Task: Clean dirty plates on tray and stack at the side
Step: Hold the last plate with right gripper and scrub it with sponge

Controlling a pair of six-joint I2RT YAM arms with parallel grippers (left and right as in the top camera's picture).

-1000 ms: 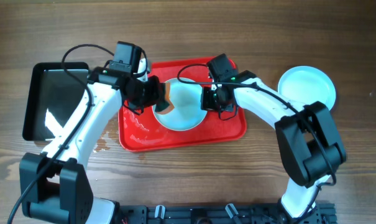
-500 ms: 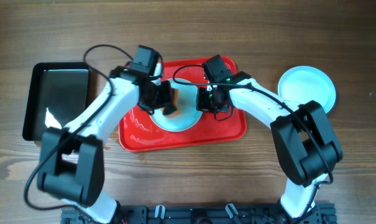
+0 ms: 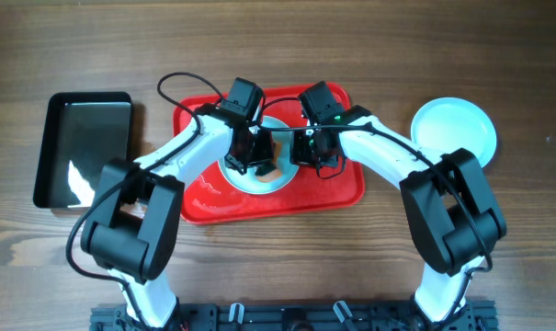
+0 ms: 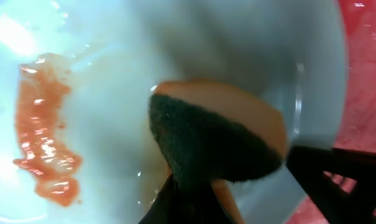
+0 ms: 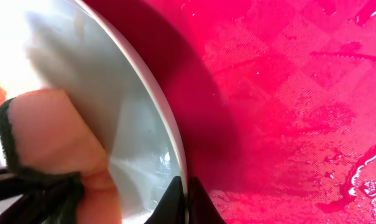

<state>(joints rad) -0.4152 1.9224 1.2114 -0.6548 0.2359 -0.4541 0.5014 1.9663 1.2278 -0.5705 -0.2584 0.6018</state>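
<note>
Text on tray (image 3: 213, 200): none readable.
Text on plates (image 3: 454, 129): none readable.
Text on pan (image 3: 46, 147): none readable.
Labels on arms (image 3: 388, 152): none readable from overhead.
Wrist views: no letters, numbers or signs.

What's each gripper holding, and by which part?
The left gripper pinches the sponge by its middle; the right gripper clamps the plate at its rim, right-arm side.
</note>
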